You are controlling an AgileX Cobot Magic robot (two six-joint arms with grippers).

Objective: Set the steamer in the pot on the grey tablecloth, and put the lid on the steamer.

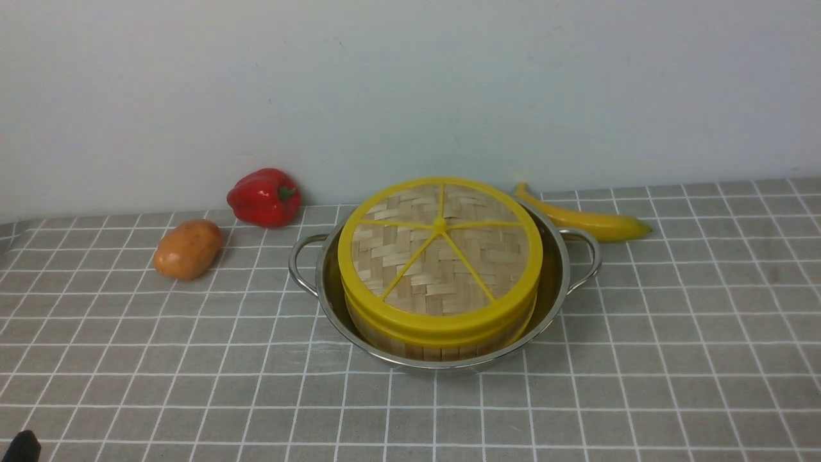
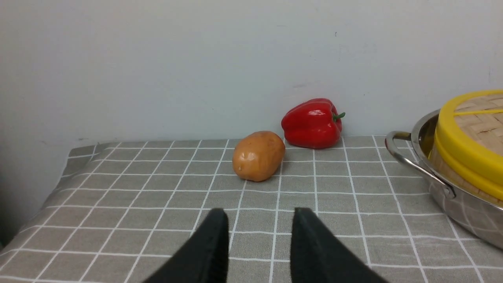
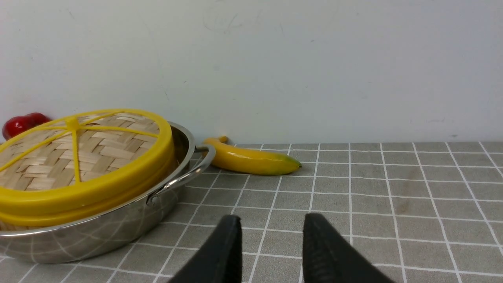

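The steamer (image 1: 436,350) sits inside the steel pot (image 1: 330,301) on the grey tablecloth (image 1: 192,359). The woven lid (image 1: 440,247) with its yellow rim lies flat on top of the steamer and hides what is inside. My left gripper (image 2: 260,214) hovers low over the cloth to the left of the pot (image 2: 452,204), open and empty. Only a black tip of it (image 1: 22,446) shows in the front view. My right gripper (image 3: 272,218) is open and empty over the cloth, to the right of the pot (image 3: 98,232) and the lid (image 3: 78,157).
A potato (image 1: 188,248) and a red pepper (image 1: 264,197) lie left of the pot, near the wall. A banana (image 1: 590,221) lies behind the pot's right handle. The cloth's left edge drops off beyond the potato (image 2: 258,156).
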